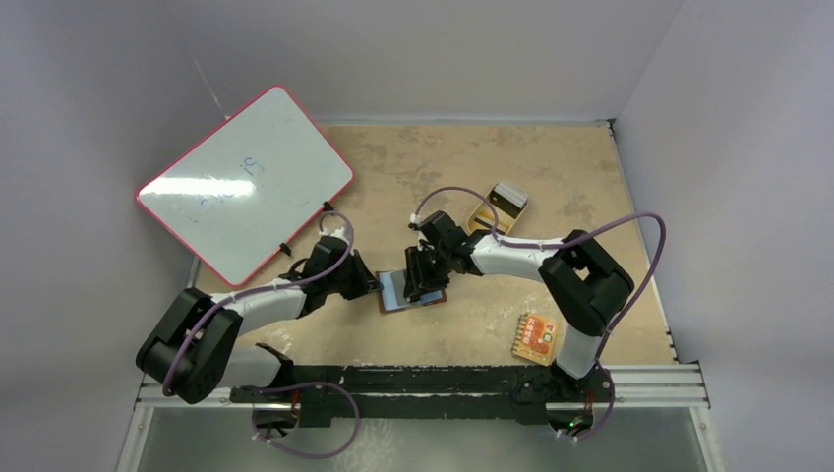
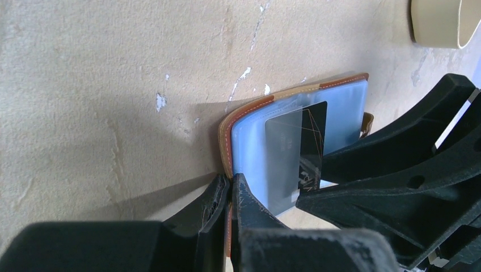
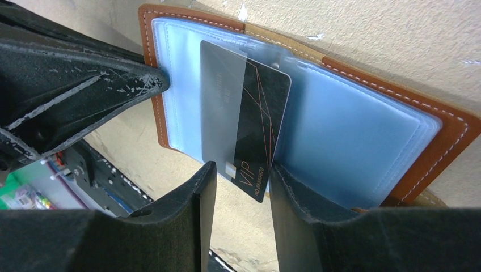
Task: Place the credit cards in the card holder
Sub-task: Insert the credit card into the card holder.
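Credit card [image 3: 249,130] half-slid into a clear pocket of card holder [image 3: 363,130], spread open on table [image 3: 368,28]. Left tool [image 2: 230,190] clamped on holder's edge; right tool [image 3: 243,170] apart, flanking card's free end.

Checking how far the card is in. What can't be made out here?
- Right wrist: the inserted end of the credit card, blurred behind the clear pocket of the card holder.
- Top view: the card itself, hidden under the jaws.
- Top view: contents of the tan dish, too small.
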You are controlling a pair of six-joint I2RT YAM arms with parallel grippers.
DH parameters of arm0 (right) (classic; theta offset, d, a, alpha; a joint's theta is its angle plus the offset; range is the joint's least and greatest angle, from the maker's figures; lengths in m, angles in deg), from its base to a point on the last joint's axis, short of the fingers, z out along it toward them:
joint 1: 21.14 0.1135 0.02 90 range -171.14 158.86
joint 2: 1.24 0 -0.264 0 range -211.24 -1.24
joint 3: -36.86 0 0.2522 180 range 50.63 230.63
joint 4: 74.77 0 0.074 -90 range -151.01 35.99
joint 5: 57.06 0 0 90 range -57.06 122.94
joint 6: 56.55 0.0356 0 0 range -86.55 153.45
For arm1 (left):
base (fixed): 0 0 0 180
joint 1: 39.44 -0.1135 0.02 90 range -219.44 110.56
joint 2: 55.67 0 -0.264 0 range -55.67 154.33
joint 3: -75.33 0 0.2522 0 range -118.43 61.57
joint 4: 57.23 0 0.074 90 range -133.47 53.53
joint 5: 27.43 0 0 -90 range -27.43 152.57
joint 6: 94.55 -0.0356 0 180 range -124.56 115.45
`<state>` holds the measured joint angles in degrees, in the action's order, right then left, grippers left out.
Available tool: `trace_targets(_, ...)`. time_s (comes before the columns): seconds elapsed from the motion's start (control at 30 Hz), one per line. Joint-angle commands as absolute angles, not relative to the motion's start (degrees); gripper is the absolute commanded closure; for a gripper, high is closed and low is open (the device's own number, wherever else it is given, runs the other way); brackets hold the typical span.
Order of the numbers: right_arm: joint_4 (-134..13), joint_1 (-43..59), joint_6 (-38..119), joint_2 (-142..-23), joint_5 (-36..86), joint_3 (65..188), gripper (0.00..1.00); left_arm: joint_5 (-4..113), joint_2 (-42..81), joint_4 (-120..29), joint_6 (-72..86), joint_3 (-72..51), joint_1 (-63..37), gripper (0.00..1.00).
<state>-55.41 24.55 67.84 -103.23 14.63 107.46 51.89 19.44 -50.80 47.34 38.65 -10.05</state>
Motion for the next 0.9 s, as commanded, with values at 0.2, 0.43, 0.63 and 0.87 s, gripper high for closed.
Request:
trace_targets(0.2,-48.76,25.03,67.35,-101.63,23.76,109.83,0.46,51.64,19.13,-52.09,47.24,38.56,-10.00,1.00)
trace_targets(0.43,-52.98,25.04,68.04,-97.93,24.98,107.39,0.39,51.05,19.83,-52.90,48.21,38.95,-9.94,1.00)
trace_targets(0.63,-59.04,25.09,69.18,-96.82,25.53,104.10,0.35,50.08,20.61,-53.74,48.81,38.89,-9.98,1.00)
trace_targets(0.87,-62.20,25.18,69.96,-99.98,25.71,104.35,0.34,49.66,21.06,-55.19,49.55,39.39,-10.00,1.00)
